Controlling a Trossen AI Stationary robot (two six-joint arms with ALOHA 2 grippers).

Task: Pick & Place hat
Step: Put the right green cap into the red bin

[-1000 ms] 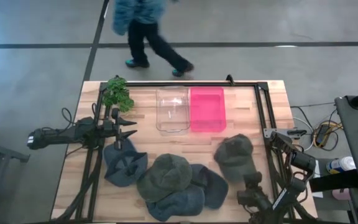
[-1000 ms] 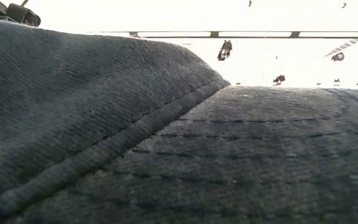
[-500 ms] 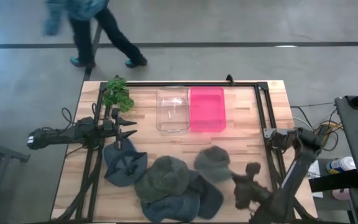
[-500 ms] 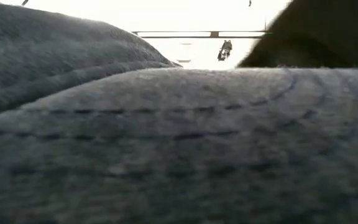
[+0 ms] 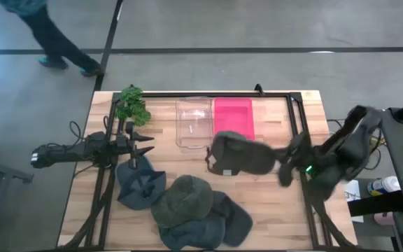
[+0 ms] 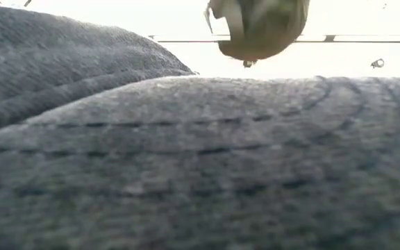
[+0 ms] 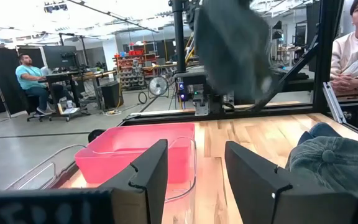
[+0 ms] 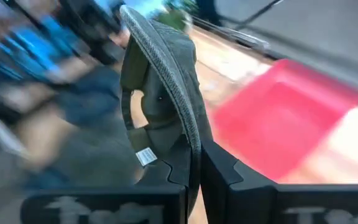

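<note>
- High view: the right hand (image 5: 283, 168) is clamped on the brim of a grey-green hat (image 5: 238, 154), holding it in the air beside the pink bin (image 5: 233, 120), probably for release there. The hat's long axis lies across the table (image 5: 285, 210), crown away from the hand.
- Low view: the hat (image 6: 259, 28) hangs above the hat pile (image 6: 200, 167).
- Left wrist view: the left hand (image 7: 194, 171) waits, fingers spread, holding nothing.
- Right wrist view: closed fingers (image 8: 219, 171) pinch the brim, hat edge-on.

The right pincer (image 5: 280, 168) has swung up from the table's (image 5: 271, 210) near right corner, carrying the olive hat (image 5: 238, 154) off the wood — it now hangs just beside the pink bin (image 5: 234, 115). The person (image 5: 44, 35) has walked left.
</note>
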